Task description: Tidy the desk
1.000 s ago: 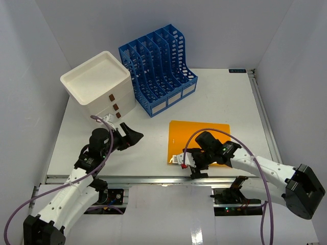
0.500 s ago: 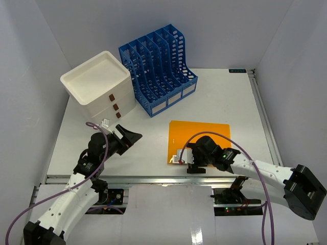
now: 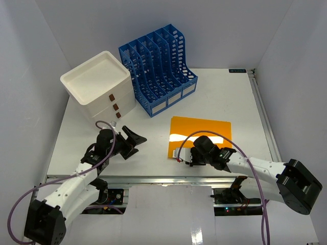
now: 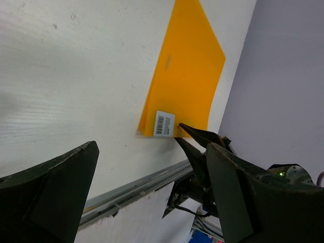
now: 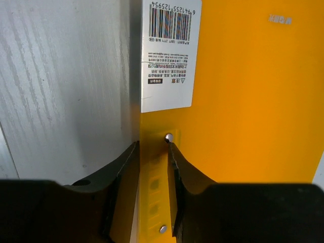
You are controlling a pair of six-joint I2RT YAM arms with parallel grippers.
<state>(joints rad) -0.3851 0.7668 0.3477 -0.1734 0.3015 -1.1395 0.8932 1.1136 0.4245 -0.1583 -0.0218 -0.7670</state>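
Note:
An orange folder (image 3: 202, 133) lies flat on the white desk (image 3: 230, 97), right of centre near the front rail. A white barcode label (image 5: 169, 55) sits at its near left corner. My right gripper (image 3: 185, 158) is at that corner. In the right wrist view its jaws (image 5: 153, 144) pinch the folder's riveted spine strip, one finger at the outer edge and one on top. The folder (image 4: 187, 86) curves up slightly at that edge. My left gripper (image 3: 137, 140) hovers wide open over bare desk left of the folder, holding nothing (image 4: 152, 147).
A white three-drawer box (image 3: 99, 84) stands at the back left. A blue multi-slot file rack (image 3: 158, 61) stands beside it at the back centre. A metal rail (image 3: 153, 178) runs along the desk's near edge, just below both grippers.
My right gripper slid forward along the folder's near left corner and closed from wide open onto its spine edge. My left arm shifted slightly right and nearer, still open.

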